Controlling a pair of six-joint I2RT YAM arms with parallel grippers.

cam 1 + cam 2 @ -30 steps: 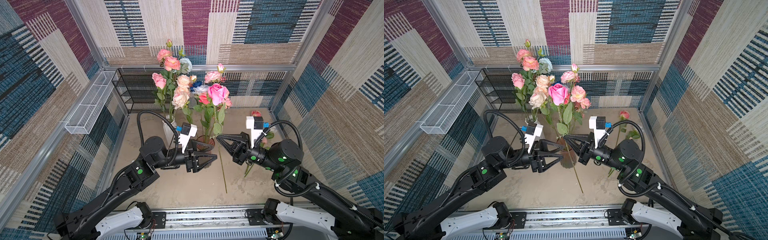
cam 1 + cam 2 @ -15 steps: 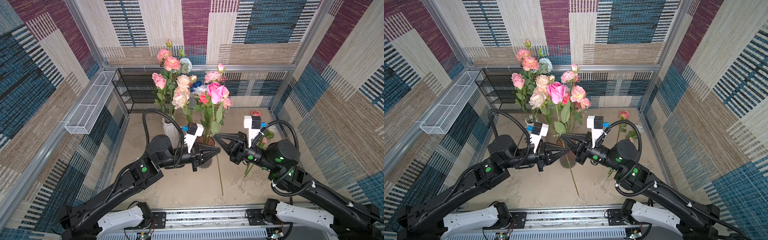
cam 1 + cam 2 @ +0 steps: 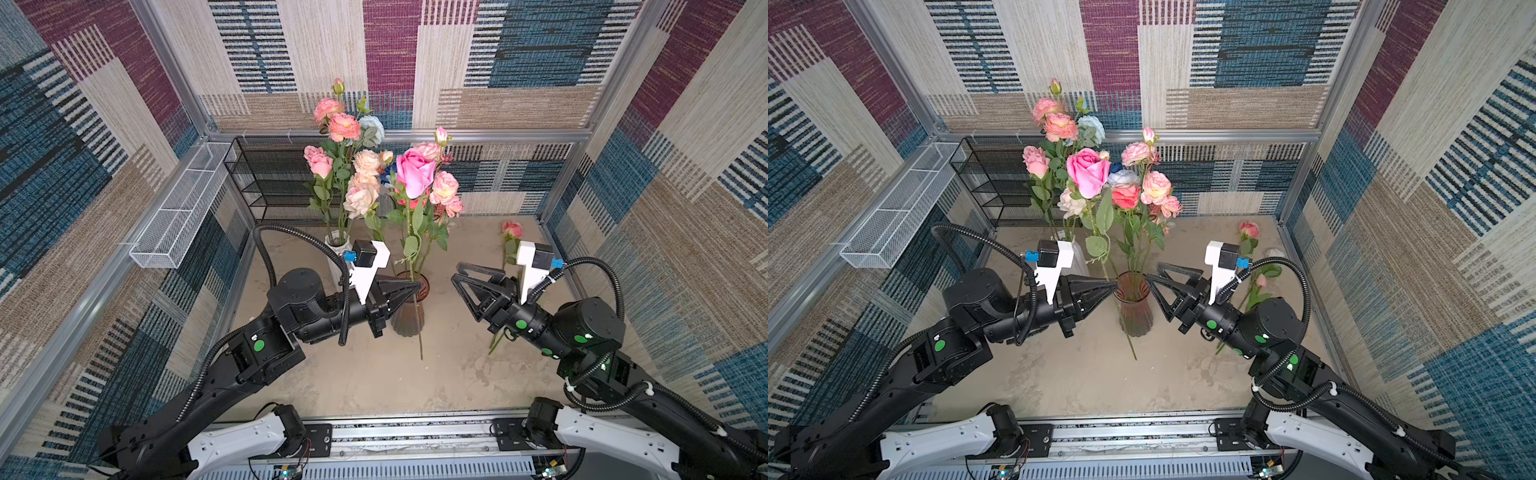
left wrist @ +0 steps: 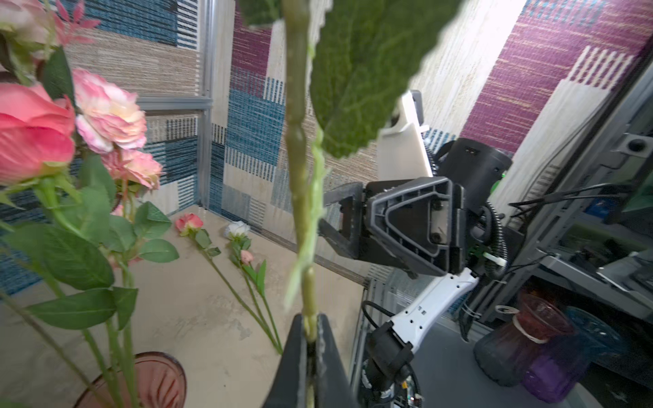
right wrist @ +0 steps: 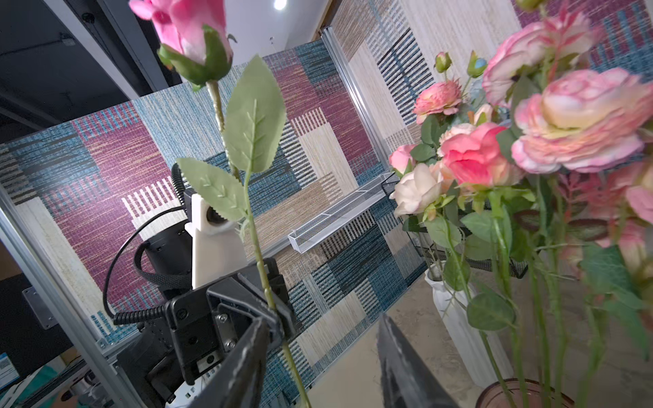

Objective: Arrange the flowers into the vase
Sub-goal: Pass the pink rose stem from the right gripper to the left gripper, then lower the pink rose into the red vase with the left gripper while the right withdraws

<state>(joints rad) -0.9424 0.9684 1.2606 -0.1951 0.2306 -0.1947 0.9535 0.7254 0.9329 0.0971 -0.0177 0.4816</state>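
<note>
Two vases [image 3: 403, 322] of roses [image 3: 359, 199]; left end effector [image 3: 413, 286] tight on pink rose [image 3: 415, 172], right end effector [image 3: 455, 273] agape, empty.

Glass vase [image 3: 409, 318] on tabletop [image 3: 374, 386] — second vase [image 3: 337, 248] behind-left, wire rack [image 3: 266, 183] farther behind, loose roses [image 3: 510, 243] right, upright rose [image 3: 415, 172] just before it.

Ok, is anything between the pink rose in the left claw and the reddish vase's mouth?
Yes: other flowers crowd the vase mouth, and the pink rose hangs outside it, stem end below the rim.
</note>
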